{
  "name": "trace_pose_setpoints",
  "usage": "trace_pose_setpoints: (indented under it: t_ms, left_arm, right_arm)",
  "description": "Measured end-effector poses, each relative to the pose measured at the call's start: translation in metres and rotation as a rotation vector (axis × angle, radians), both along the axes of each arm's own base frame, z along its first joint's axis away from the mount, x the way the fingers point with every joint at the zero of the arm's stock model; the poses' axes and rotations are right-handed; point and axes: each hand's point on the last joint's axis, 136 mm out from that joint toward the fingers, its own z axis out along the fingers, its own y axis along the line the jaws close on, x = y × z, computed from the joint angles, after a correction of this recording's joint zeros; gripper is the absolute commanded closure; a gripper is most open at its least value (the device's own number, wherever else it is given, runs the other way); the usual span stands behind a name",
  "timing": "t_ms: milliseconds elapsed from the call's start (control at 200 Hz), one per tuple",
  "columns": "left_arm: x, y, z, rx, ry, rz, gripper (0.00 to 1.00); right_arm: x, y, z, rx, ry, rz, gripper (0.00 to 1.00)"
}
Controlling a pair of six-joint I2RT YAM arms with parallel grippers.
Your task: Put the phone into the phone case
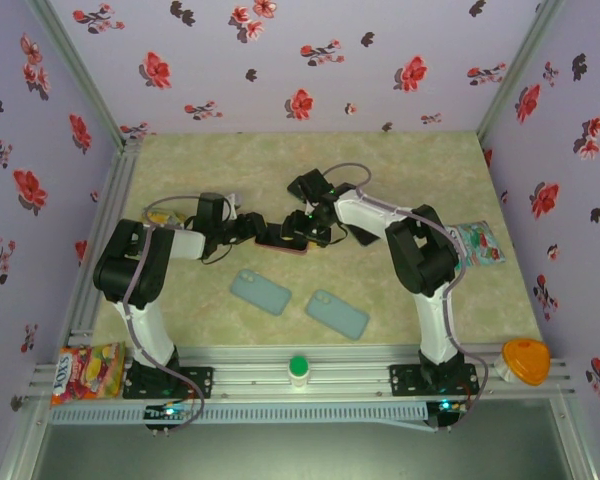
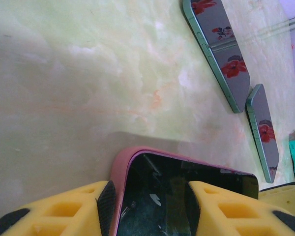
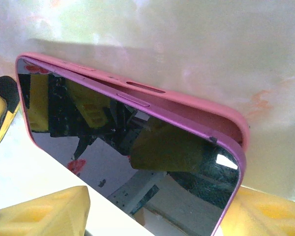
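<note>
Phone [image 3: 137, 147] lay in pink phone case [image 3: 187, 105] at mid-table [image 1: 310, 170], one long edge raised.
The left gripper [image 2: 152, 196] was part open at the phone case; the right gripper [image 3: 152, 216] had its fingers apart around the phone, contact unclear.

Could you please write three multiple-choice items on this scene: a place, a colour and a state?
1. Where do the teal phones lie relative to the case? A nearer the arm bases B farther off C on it
2. What colour is the case? A pink B teal C black
3. How does the phone sit in it? A fully seated B partly in, one edge raised C outside it
Answers: A, they lie below it in the top view; A, its wall is pink; B, the phone's purple edge stands clear of the wall.
</note>
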Motion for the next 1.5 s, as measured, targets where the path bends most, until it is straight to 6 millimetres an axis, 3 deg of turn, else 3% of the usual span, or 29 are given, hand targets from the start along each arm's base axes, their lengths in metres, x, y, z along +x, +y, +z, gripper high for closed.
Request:
trace_pose_setpoints:
  t_ms: [1500]
  left_arm:
    - [-0.0005, 0.0002, 0.0005, -0.007, -0.015, 0.002, 0.54]
  right_arm:
    - [0.0007, 0.0029, 0.0007, -0.050, -0.033, 0.043, 0.14]
